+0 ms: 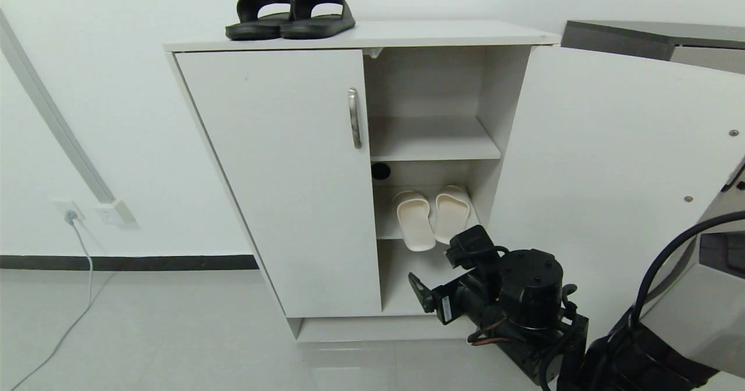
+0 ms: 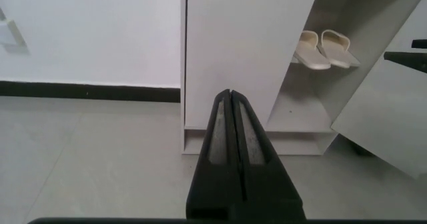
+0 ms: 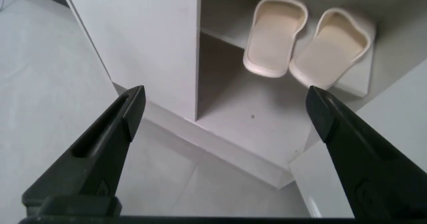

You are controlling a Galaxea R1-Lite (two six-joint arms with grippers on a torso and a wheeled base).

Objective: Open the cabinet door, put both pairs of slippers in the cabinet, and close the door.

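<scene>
A white cabinet [image 1: 273,170] stands against the wall, its left door shut and its right door [image 1: 611,170] swung wide open. A pair of black slippers [image 1: 291,14] rests on its top, towards the left end. A cream pair [image 1: 432,216] lies side by side on the middle shelf [image 1: 384,228], toes inward; the cream pair [image 3: 303,41] also appears from the right wrist. My right gripper [image 1: 437,266] [image 3: 225,97] is open and empty, in front of the open compartment, below the cream pair. My left gripper [image 2: 231,97] is shut and empty, low over the floor, facing the cabinet's shut door.
The shut door has a metal handle [image 1: 354,118] at its right edge. The upper shelf [image 1: 433,138] and bottom compartment [image 3: 253,117] hold nothing. A wall socket with a grey cable [image 1: 71,216] is at the left. A grey unit [image 1: 652,35] stands behind the open door.
</scene>
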